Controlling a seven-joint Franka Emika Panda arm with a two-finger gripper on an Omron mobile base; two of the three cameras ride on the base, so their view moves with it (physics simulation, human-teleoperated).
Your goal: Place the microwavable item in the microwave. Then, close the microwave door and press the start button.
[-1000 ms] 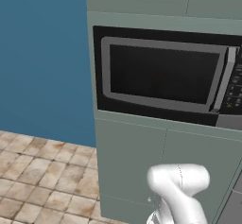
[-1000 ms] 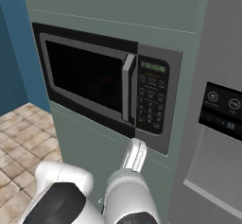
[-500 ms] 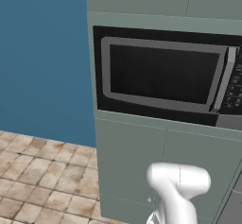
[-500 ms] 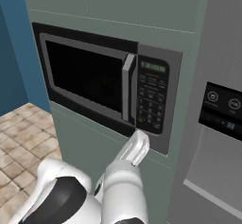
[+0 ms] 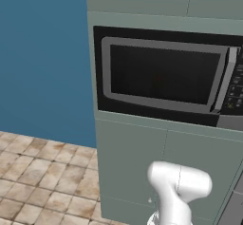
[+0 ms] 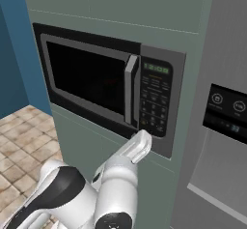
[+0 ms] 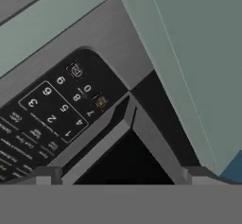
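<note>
microwave door (image 6: 89, 80) shut | jaws spread wide, empty, near keypad panel (image 7: 52, 109) | start button unpressed, judged the only step left

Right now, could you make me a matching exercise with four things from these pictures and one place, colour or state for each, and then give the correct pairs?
Things:
1. microwave door
2. keypad panel
3. pincer
4. floor

Descriptions:
A. beige tiles
B. open, holding nothing
C. closed, with a dark window
D. right of the door handle, with number buttons

Pairs: 1-C, 2-D, 3-B, 4-A
</note>
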